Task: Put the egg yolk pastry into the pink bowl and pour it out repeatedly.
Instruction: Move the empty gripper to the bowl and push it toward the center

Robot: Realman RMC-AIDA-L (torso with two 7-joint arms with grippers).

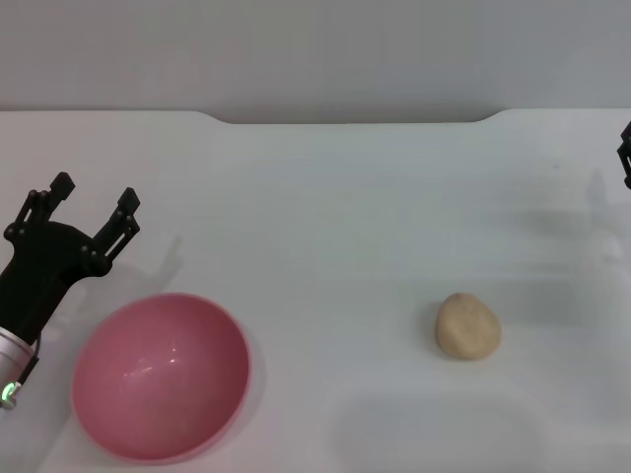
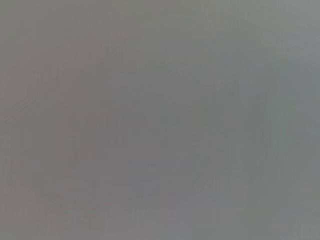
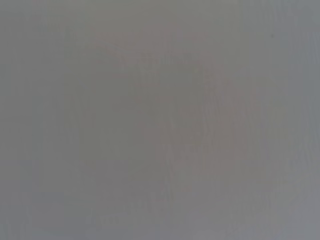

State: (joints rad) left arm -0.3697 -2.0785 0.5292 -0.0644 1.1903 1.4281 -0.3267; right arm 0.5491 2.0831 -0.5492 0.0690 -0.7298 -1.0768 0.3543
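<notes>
The pastry-into-bowl step is judged not yet begun: nothing is held, and the two task things lie well apart on the white table (image 1: 335,197). The egg yolk pastry (image 1: 468,326) sits alone on the table toward the robot's right, clear of both arms. The pink bowl (image 1: 161,376) stands near the front edge on the robot's left, level on the table, with its opening turned up.

Nothing is seen inside the bowl; only the smooth, faintly glossy pink inside is shown, with a few light reflections.

The left gripper (image 1: 95,208) is held just behind the bowl, above the table, with its fingers spread wide and nothing between them. It is near the bowl's far rim but is not seen to touch it. Of the right gripper (image 1: 625,158) only a dark sliver is caught at the right edge of the head view, well away from the pastry; whether its fingers are spread or pressed together cannot be told. Only a blank grey surface is given by both wrist views, so nothing further is added by them.

The next move is judged to call for a reach to the pastry, most likely by the right arm, as it is the nearer. A gentle grasp across the soft lump would be needed, then a carry across the table and a release over the bowl's opening.
</notes>
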